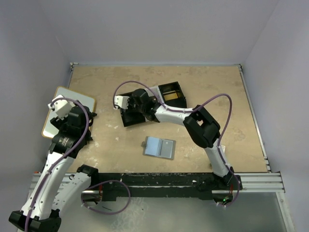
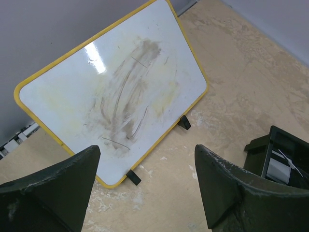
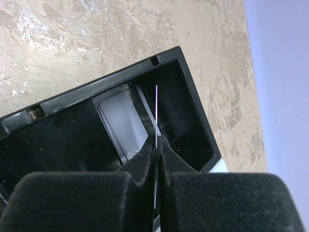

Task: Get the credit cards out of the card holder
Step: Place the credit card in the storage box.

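The small flat grey folding card holder (image 1: 159, 147) lies open on the mottled beige desk (image 1: 231, 125). Its two panels are spread flat, with the paler blue-grey one on the left. It sits near the desk's near edge, between the two arms and well apart from both claws.

The right claw (image 3: 158, 142) is pinched narrow on a thin pale card (image 3: 157, 108), seen edge-on and standing upright between the fingertips. It hangs over the black plastic compartment tray (image 3: 72, 135), above the divider between two compartments; the one to its left has a pale bottom.

The left claw (image 2: 147, 150) is spread wide and holds nothing. It hovers above the desk in front of a smudged white board with a yellow rim (image 2: 116, 87), which stands tilted on small black feet at the desk's left side.
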`<action>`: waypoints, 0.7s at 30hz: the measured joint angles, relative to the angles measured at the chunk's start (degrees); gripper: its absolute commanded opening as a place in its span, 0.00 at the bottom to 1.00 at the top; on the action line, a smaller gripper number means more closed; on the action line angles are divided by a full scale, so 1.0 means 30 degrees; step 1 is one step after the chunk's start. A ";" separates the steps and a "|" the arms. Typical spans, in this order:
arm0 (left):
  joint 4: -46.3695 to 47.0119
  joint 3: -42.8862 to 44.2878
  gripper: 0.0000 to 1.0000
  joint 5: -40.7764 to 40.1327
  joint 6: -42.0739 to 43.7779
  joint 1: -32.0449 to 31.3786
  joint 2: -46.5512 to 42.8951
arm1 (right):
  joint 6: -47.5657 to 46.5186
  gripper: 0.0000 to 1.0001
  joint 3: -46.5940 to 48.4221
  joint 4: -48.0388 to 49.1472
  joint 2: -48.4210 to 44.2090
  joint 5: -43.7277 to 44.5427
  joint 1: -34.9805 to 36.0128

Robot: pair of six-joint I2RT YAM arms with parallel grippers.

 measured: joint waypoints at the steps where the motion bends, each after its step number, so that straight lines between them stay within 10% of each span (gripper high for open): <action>1: 0.0000 0.0000 0.77 -0.0007 0.0000 0.0000 0.0073 | -0.0175 0.00 0.0087 -0.0044 0.0095 -0.0022 0.0000; 21: -0.0022 0.0000 0.77 -0.0284 -0.0036 0.0000 0.0160 | -0.1719 0.00 0.1778 0.0430 0.2412 0.0860 -0.0051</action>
